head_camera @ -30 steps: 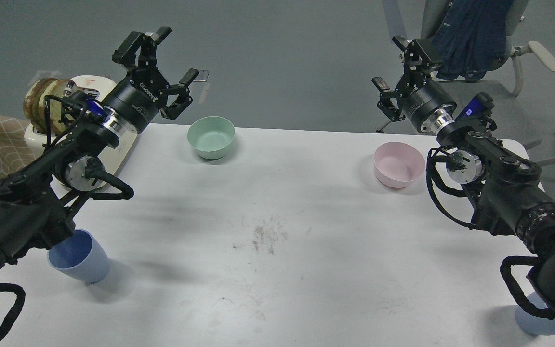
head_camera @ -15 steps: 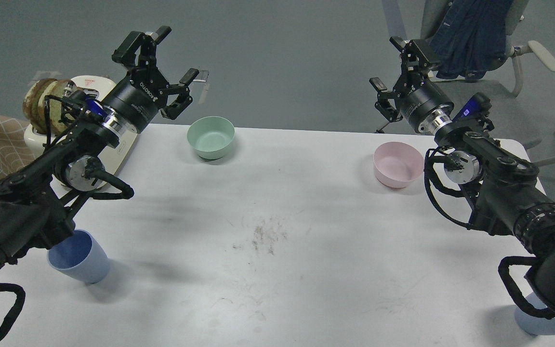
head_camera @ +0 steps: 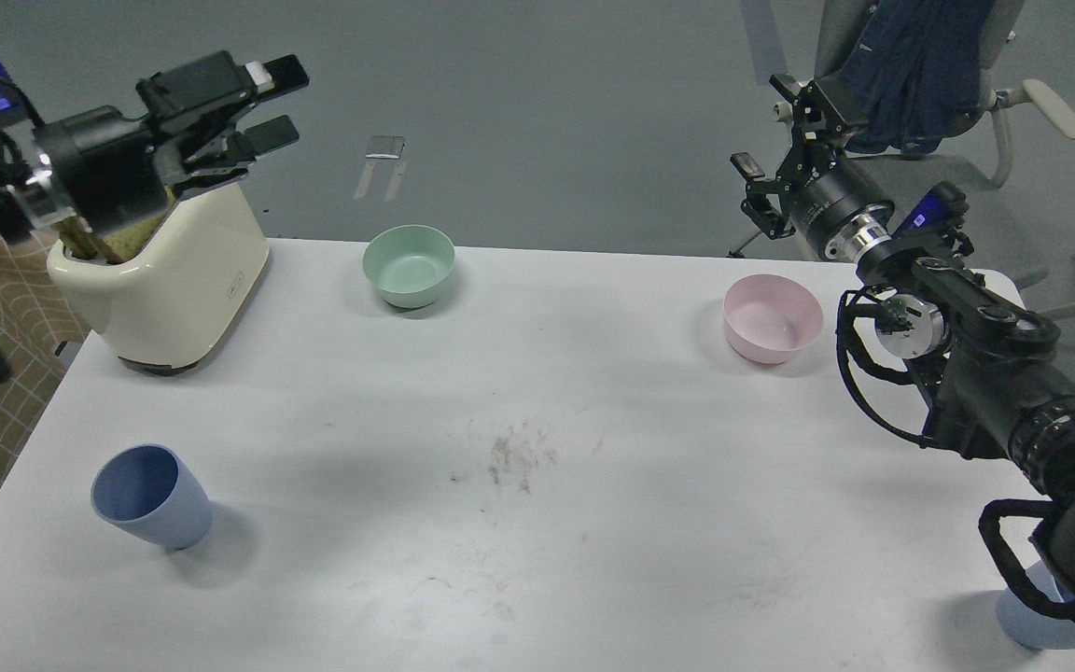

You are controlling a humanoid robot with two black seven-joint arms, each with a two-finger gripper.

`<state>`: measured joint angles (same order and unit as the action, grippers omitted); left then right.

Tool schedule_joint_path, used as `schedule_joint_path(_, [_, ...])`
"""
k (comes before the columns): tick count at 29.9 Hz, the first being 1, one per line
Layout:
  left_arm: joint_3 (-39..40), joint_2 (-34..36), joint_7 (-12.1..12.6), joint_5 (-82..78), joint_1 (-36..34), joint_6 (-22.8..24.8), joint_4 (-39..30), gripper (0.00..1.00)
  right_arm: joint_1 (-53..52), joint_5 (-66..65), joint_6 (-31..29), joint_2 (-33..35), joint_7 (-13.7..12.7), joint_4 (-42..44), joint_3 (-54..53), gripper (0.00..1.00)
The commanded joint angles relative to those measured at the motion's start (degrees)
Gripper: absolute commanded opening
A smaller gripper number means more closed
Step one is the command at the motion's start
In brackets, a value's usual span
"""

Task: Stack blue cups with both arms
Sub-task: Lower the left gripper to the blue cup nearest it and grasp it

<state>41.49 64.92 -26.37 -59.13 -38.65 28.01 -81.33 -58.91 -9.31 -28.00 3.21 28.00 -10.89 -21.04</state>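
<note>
One blue cup [head_camera: 150,495] stands upright near the table's front left, with nothing touching it. A second blue cup [head_camera: 1034,623] shows only as a pale blue base at the front right corner, mostly hidden behind my right arm. My left gripper [head_camera: 274,105] is open and empty, held high above the toaster at the far left, far from the cup. My right gripper [head_camera: 767,129] is open and empty, raised beyond the table's far right edge, above and behind the pink bowl.
A cream toaster [head_camera: 174,280] with bread slices stands at the back left. A mint-green bowl [head_camera: 409,265] sits at the back centre and a pink bowl [head_camera: 773,317] at the back right. A chair with a denim jacket [head_camera: 911,65] stands behind the white table [head_camera: 537,392].
My left arm has swung up and back to the left, uncovering the toaster and the left blue cup. My right gripper has shifted slightly to the right.
</note>
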Motion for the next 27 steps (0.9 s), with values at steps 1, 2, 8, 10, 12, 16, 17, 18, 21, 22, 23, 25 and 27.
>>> schedule_joint_path(1, [-0.44,11.17,-1.63,-13.35,4.10,-1.02,-5.93,0.95,0.72,-0.01,0.00,0.65,0.00,-0.09,0.21,1.00])
schedule_joint_path(2, [-1.14,14.41,-1.63,-17.64,5.76,-3.73,-7.07,0.95,0.99,-0.01,0.00,0.74,0.00,-0.09,0.21,1.00])
schedule_joint_path(8, [-18.24,26.73,-1.63,-23.39,7.36,-19.28,-11.99,0.97,0.90,-0.10,0.00,0.65,0.00,-0.27,0.30,1.00])
schedule_joint_path(10, [-23.87,27.62,-1.63,-24.35,7.36,-22.63,-13.40,0.97,0.90,-0.18,0.00,0.65,0.00,-0.27,0.39,1.00])
schedule_joint_path(12, [-27.49,27.54,-1.63,-25.50,7.36,-24.22,-13.32,0.97,0.90,-0.19,0.00,0.65,0.00,-0.36,0.48,1.00])
schedule_joint_path(16, [-34.88,26.40,-1.63,-27.61,7.36,-30.37,-12.27,0.97,0.90,-0.10,0.00,0.57,0.00,-0.62,0.39,1.00])
schedule_joint_path(17, [-35.42,25.96,-1.63,-27.53,7.44,-30.65,-11.66,0.97,0.81,-0.10,0.00,0.48,0.00,-0.62,0.39,1.00])
schedule_joint_path(18, [-35.42,25.96,-1.63,-27.53,7.45,-30.65,-11.65,0.97,0.81,-0.10,0.00,0.48,0.00,-0.62,0.39,1.00])
schedule_joint_path(21, [-35.77,24.56,-1.63,-27.61,7.53,-30.65,-9.99,0.97,0.81,-0.10,0.00,0.21,0.00,-0.62,0.39,1.00])
schedule_joint_path(22, [-36.47,23.51,-1.63,-27.61,7.62,-30.65,-8.94,0.97,0.90,-0.10,0.00,0.13,0.00,-0.62,0.48,1.00])
schedule_joint_path(23, [-37.00,22.89,-1.63,-27.53,7.62,-30.65,-8.41,0.97,0.90,-0.10,0.00,0.13,0.00,-0.62,0.39,1.00])
schedule_joint_path(25, [-38.14,20.95,-1.63,-27.53,7.62,-30.74,-6.83,0.96,0.99,-0.10,0.00,0.13,0.00,-0.62,0.39,1.00])
schedule_joint_path(27, [-38.32,19.38,-1.63,-27.53,7.71,-30.74,-5.16,0.93,1.08,-0.10,0.00,0.13,0.00,-0.62,0.48,1.00])
